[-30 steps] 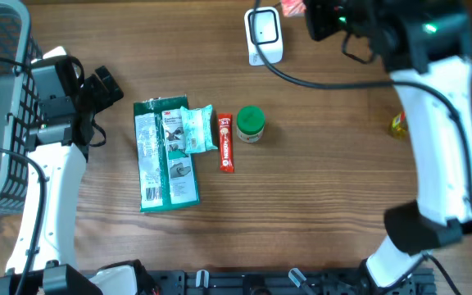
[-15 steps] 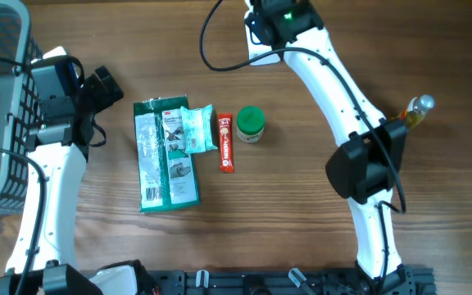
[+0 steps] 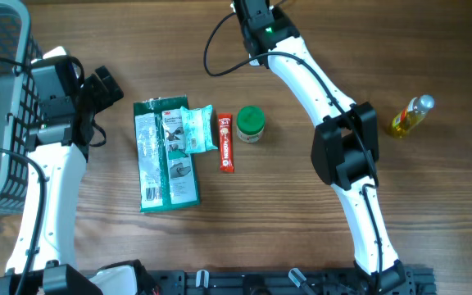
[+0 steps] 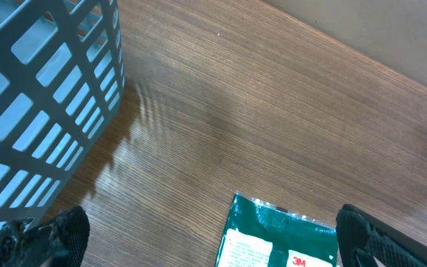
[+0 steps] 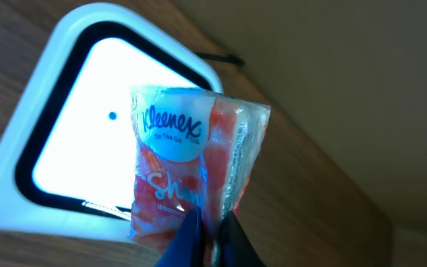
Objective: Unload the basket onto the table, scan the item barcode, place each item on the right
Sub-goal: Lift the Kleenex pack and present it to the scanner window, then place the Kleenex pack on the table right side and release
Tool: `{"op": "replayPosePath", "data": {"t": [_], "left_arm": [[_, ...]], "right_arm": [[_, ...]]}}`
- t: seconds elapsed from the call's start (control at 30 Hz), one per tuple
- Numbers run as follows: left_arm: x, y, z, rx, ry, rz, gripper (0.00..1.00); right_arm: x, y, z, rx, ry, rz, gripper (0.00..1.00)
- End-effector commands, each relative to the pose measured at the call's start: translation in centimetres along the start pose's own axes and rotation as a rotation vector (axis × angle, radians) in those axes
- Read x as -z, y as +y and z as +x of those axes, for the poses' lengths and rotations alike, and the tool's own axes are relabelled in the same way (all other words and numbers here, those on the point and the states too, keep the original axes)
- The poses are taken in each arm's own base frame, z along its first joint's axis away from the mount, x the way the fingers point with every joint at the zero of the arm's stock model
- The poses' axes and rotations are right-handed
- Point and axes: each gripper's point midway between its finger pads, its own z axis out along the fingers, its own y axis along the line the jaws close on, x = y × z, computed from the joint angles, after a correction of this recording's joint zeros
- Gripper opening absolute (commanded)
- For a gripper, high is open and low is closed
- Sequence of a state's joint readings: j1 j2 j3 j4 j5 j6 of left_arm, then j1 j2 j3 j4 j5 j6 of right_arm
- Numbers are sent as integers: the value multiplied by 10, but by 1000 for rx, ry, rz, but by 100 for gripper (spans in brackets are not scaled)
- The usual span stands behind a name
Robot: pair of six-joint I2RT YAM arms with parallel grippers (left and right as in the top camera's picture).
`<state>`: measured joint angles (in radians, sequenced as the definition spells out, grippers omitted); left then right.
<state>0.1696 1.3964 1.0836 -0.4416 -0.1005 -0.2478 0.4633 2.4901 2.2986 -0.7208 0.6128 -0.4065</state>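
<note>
Right hand (image 5: 207, 226) pinched shut on the Kleenex pack (image 5: 187, 159) — hold its barcode face flat and steady toward the lit scanner (image 5: 65, 126) just beyond the hand. Left hand (image 4: 213, 241) gapes wide, empty.

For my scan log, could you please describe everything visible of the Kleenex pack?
The Kleenex tissue pack is a soft packet in glossy plastic film, orange-pink and white, with a blue Kleenex logo on a white oval. It stands roughly upright, its lower edge pinched in the shut jaws of the right gripper, before the glowing window of the scanner.
</note>
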Motion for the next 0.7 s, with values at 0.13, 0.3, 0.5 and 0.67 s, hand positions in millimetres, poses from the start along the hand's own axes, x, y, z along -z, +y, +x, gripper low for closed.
{"op": "replayPosePath", "data": {"t": [0.13, 0.3, 0.5, 0.67], "left_arm": [[4, 0, -8, -4, -23, -1, 100], [4, 0, -8, -4, -23, -1, 100], [4, 0, -8, -4, -23, -1, 100], [4, 0, -8, -4, -23, 0, 100]], "right_arm": [[12, -27, -3, -48, 0, 94, 4], [94, -86, -8, -184, -67, 37, 4], [220, -154, 34, -437, -132, -148, 4], [268, -197, 106, -579, -63, -227, 4]]}}
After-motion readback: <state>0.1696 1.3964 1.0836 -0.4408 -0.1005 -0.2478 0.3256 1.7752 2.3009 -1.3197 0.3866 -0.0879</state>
